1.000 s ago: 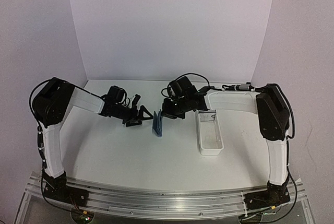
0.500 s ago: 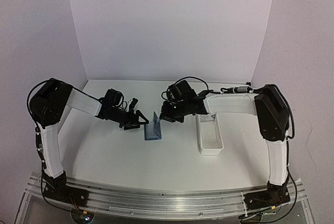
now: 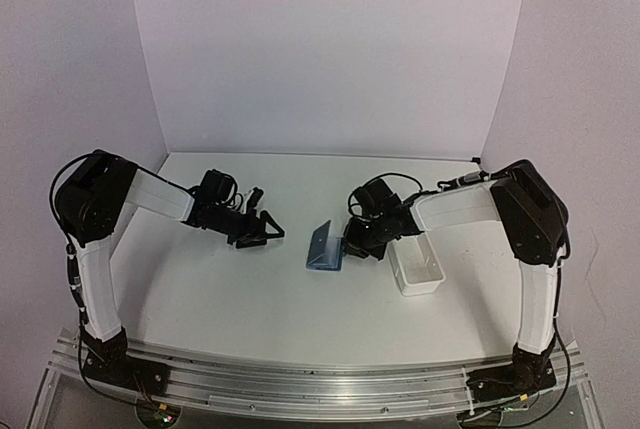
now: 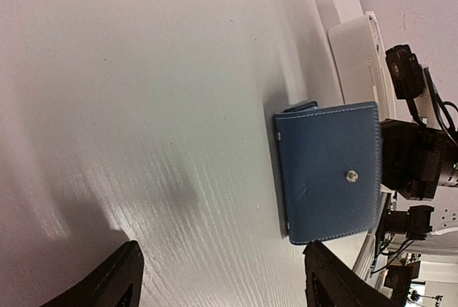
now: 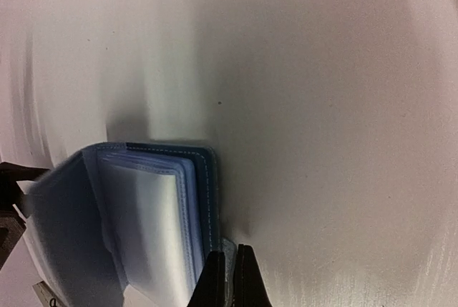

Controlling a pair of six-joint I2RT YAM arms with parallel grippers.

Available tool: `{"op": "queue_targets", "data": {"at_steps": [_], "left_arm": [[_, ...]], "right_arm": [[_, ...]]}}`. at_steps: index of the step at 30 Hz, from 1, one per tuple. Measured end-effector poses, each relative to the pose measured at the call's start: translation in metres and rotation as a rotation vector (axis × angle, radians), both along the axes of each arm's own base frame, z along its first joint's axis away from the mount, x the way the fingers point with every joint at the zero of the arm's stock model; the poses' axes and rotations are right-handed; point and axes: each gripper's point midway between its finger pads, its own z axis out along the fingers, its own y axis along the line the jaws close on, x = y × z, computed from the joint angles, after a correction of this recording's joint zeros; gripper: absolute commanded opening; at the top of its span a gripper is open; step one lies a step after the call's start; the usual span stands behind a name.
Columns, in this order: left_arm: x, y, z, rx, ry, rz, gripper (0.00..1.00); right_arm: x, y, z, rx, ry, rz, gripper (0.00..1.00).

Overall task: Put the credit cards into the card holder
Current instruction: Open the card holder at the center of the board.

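Note:
The card holder [image 3: 322, 247], a blue wallet, stands half open in a V on the table. The left wrist view shows its blue outer cover with a snap [image 4: 329, 171]. In the right wrist view the card holder [image 5: 143, 214] shows its light blue inside with clear sleeves. My right gripper [image 3: 350, 245] is shut on a thin pale tab at the holder's edge, seen between the fingers of the right gripper [image 5: 229, 271]. My left gripper [image 3: 266, 232] hovers left of the holder, apart from it; the left gripper [image 4: 223, 282] is open with nothing in it. The credit cards are out of view.
A long white tray [image 3: 420, 271] lies just right of the right gripper, under the right forearm; the tray [image 4: 354, 56] also shows beyond the holder in the left wrist view. Purple walls close the back and both sides.
The right gripper has pulled the card holder right and toward the front, and it has spread into a V. The tray has shifted with the arm. The left jaws have narrowed a little.

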Motion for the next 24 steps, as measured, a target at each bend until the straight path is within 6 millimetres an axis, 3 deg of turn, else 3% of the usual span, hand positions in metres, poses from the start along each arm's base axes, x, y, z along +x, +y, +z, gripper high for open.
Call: {"op": "queue_targets", "data": {"at_steps": [7,16,24], "left_arm": [[-0.007,-0.013,0.008,-0.03,0.0,-0.044,0.94],[-0.01,-0.026,0.015,-0.04,-0.018,-0.074,0.97],[-0.01,-0.026,0.015,-0.044,-0.017,-0.073,1.0]], "right_arm": [[0.012,0.027,0.024,0.034,-0.066,0.049,0.0],[0.017,0.056,0.057,0.086,-0.14,0.107,0.0],[0.017,0.064,0.058,0.096,-0.14,0.122,0.0]]}}
